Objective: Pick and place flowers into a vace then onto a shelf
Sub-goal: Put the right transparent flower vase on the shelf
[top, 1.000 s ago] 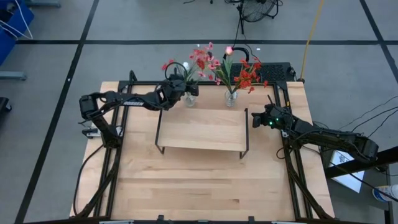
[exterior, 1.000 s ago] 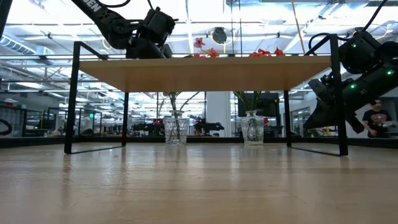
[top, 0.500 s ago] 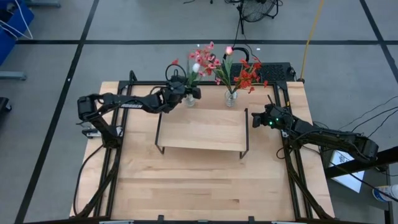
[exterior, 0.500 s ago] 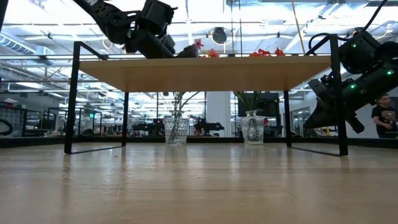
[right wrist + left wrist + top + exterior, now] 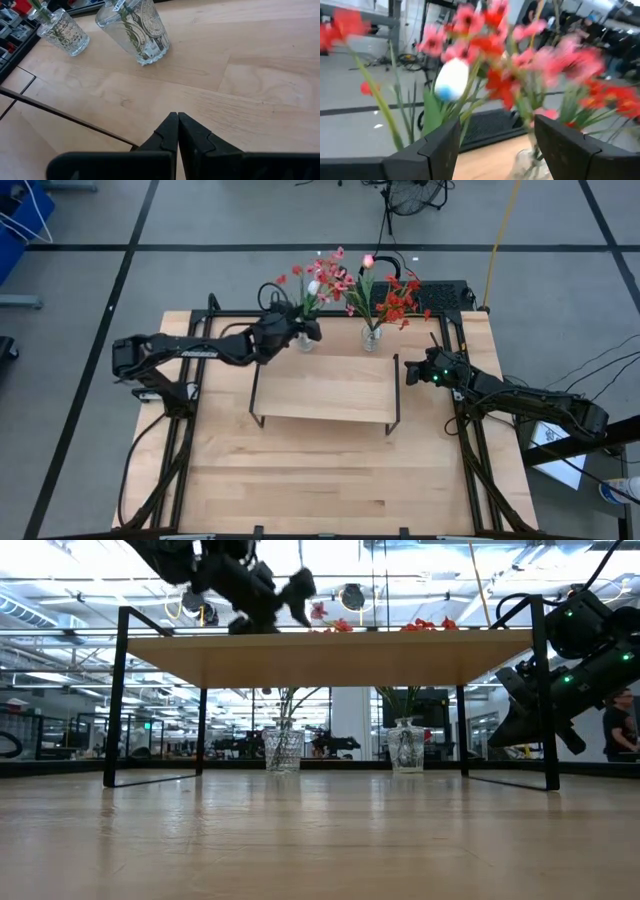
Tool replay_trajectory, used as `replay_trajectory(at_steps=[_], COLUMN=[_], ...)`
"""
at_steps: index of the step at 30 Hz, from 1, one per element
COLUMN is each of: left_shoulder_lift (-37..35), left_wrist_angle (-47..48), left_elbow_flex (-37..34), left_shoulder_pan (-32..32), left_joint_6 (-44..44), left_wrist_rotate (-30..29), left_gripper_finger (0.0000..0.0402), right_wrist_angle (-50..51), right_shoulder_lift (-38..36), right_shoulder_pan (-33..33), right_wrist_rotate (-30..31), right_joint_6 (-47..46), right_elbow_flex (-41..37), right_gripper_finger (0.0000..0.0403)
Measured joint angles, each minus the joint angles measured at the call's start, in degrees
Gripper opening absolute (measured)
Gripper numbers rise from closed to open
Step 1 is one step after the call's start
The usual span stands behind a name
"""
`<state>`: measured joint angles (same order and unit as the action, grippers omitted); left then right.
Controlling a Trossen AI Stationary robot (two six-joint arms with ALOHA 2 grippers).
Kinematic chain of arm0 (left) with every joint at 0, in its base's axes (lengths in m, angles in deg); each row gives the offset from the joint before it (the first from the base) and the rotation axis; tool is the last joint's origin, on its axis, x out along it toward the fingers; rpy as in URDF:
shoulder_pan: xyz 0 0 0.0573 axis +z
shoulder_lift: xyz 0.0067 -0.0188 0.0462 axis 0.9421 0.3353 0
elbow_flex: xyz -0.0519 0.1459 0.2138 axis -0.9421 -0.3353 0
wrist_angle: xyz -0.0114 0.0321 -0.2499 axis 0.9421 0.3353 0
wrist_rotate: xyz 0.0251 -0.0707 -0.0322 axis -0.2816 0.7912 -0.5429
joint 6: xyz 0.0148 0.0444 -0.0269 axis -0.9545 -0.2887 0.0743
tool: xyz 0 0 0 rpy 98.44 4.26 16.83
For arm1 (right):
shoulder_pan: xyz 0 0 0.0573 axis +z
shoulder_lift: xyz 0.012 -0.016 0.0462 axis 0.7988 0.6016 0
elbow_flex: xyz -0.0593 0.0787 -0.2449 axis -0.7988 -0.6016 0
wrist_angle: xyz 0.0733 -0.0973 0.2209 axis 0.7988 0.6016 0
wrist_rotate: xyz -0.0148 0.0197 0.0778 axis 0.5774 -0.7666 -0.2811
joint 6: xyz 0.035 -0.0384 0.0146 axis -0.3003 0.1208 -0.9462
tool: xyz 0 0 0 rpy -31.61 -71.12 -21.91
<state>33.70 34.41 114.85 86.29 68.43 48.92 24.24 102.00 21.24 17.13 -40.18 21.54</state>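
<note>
Two glass vases stand on the table behind the shelf (image 5: 325, 387). The left vase (image 5: 305, 340) holds flowers (image 5: 312, 283) with red and pink blossoms and a white tulip bud (image 5: 451, 80). The right vase (image 5: 371, 338) holds red flowers (image 5: 390, 300). My left gripper (image 5: 303, 328) hovers open just above the left vase, its fingers on either side of the green stems (image 5: 470, 107). My right gripper (image 5: 409, 368) waits shut, low beside the shelf's right end. In the low view both vases (image 5: 283, 748) (image 5: 405, 745) show under the shelf board (image 5: 330, 645). My left gripper (image 5: 495, 150) stands open around the stems of the left vase's flowers, coming level from the table's left. I cannot tell whether either finger touches a stem.
The shelf's thin black end frames (image 5: 255, 390) (image 5: 396, 395) stand close to both grippers. Black rails (image 5: 190, 440) run along the table's left and right sides. A wide bare stretch of tabletop (image 5: 330, 480) lies at the near side. A person (image 5: 620, 730) shows in the room beyond.
My left gripper has risen at the left vase. The red blossom it had beside it has swung in toward the bunch in that vase.
</note>
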Motion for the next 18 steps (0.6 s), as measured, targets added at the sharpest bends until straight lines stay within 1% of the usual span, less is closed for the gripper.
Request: replay_trajectory(at_steps=[4,7,9,10,12,13,18], left_shoulder_lift=[-4.1,-7.2,-9.3,-10.6,-12.8,-14.0,-20.3], left_wrist_angle=[0.1,0.8,2.1,3.0,3.6,4.7,15.7], left_elbow_flex=[0.0,0.0,0.0,0.0,0.0,0.1,0.0], left_shoulder_pan=[-1.1,-2.1,-2.9,-3.1,-3.8,-4.1,-5.4], left_joint_6=[0.2,0.1,-0.5,-1.8,-4.2,-4.3,-1.5], left_wrist_rotate=[-0.1,0.5,3.1,4.7,8.3,10.2,17.6], left_gripper_finger=[0.0247,0.024,0.0236,0.0234,0.0233,0.0233,0.0232], right_wrist_angle=[0.0,0.0,-0.1,-0.3,-0.7,-1.5,-8.1], right_shoulder_lift=[0.0,0.0,0.0,0.0,0.0,0.0,-1.3], right_shoulder_pan=[0.0,0.0,0.0,0.0,0.0,0.0,0.0], right_wrist_rotate=[-0.1,-0.2,-0.5,-1.6,-4.9,-7.5,-23.4], right_joint_6=[1.8,0.9,-1.0,-1.9,-2.4,-2.2,-1.0], right_elbow_flex=[0.0,0.0,0.0,0.0,0.0,0.0,0.0], right_gripper_finger=[0.0002,0.0002,0.0002,0.0002,0.0002,0.0002,0.0002])
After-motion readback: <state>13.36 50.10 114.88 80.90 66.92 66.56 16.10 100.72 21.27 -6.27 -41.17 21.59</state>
